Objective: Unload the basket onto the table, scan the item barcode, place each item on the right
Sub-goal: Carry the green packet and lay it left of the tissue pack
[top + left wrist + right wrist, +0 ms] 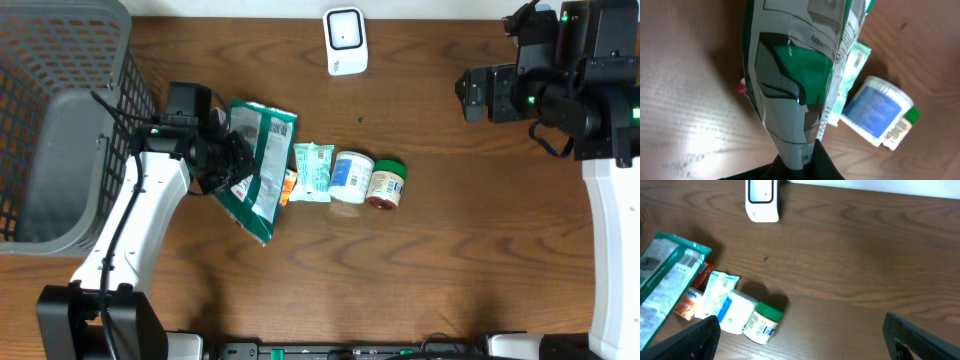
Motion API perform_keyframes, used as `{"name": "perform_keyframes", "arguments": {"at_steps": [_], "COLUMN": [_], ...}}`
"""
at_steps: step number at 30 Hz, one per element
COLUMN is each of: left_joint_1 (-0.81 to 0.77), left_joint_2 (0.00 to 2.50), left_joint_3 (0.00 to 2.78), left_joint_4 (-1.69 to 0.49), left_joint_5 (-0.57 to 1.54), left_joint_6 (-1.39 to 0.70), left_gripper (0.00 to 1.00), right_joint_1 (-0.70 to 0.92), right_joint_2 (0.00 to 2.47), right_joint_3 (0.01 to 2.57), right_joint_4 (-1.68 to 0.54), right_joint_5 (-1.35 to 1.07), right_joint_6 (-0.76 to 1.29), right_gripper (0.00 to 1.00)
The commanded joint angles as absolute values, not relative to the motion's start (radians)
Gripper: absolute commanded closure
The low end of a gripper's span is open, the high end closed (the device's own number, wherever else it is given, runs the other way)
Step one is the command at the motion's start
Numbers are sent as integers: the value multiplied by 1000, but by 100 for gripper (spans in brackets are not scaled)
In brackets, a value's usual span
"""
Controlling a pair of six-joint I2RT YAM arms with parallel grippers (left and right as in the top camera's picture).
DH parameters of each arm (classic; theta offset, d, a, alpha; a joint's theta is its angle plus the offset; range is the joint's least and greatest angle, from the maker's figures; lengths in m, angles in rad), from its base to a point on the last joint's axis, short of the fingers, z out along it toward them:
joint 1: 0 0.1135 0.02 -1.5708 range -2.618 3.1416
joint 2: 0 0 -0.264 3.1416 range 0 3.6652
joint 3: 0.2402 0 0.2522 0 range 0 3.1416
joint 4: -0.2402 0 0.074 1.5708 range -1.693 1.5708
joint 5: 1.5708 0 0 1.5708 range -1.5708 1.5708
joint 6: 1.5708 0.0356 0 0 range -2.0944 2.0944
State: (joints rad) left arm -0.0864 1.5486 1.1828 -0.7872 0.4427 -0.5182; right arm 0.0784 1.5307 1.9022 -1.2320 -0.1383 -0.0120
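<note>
My left gripper [234, 166] is shut on the left edge of a green and white bag [258, 165], which lies tilted over the table left of centre. In the left wrist view the bag [795, 75] fills the middle and narrows into the black gripper [807, 162] at the bottom. A white scanner [345, 40] stands at the back edge, and also shows in the right wrist view as the scanner [762, 200]. My right gripper [470, 92] hovers high at the back right, open and holding nothing; its gripper [805, 342] has dark fingertips [695, 340] far apart.
A grey mesh basket [60, 120] fills the far left. Beside the bag lie an orange packet [289, 185], a pale green packet [312, 172], a blue and white tub [351, 177] and a green-lidded jar [386, 184].
</note>
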Motion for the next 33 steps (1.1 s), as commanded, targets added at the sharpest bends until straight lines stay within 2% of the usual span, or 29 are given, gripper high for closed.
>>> {"name": "perform_keyframes", "arguments": {"at_steps": [1,8,23,24,25,27,30,33], "left_joint_1": [-86,-86,-87,-87,-86,-86,-85,-85], "left_joint_2": [1547,1551,1553,1552,1552,1550,1539,1515], "left_joint_3": [1180,1176,1026,1026,1026,1027,1032,1053], "left_joint_4": [-750,-750,-667,-668,-670,-670,-672,-672], "left_joint_5": [387,64,136,154,170,172,172,171], "left_joint_6": [-491,-490,-484,-483,-479,-462,-441,-413], "left_gripper": [93,93,92,88,76,43,28,26], "right_joint_1": [86,86,86,86,86,86,86,86], "right_joint_2": [1530,1530,1530,1530,1530,1530,1530,1530], "right_joint_3": [1916,1916,1916,1916,1916,1916,1916,1916], "right_joint_4": [-1232,-1232,-1232,-1232,-1232,-1232,-1232,-1232], "right_joint_5": [-139,-139,-140,-139,-139,-139,-139,-140], "right_joint_6": [-24,-24,-24,-24,-24,-24,-24,-24], "right_gripper": [1,1,1,1,1,1,1,1]}}
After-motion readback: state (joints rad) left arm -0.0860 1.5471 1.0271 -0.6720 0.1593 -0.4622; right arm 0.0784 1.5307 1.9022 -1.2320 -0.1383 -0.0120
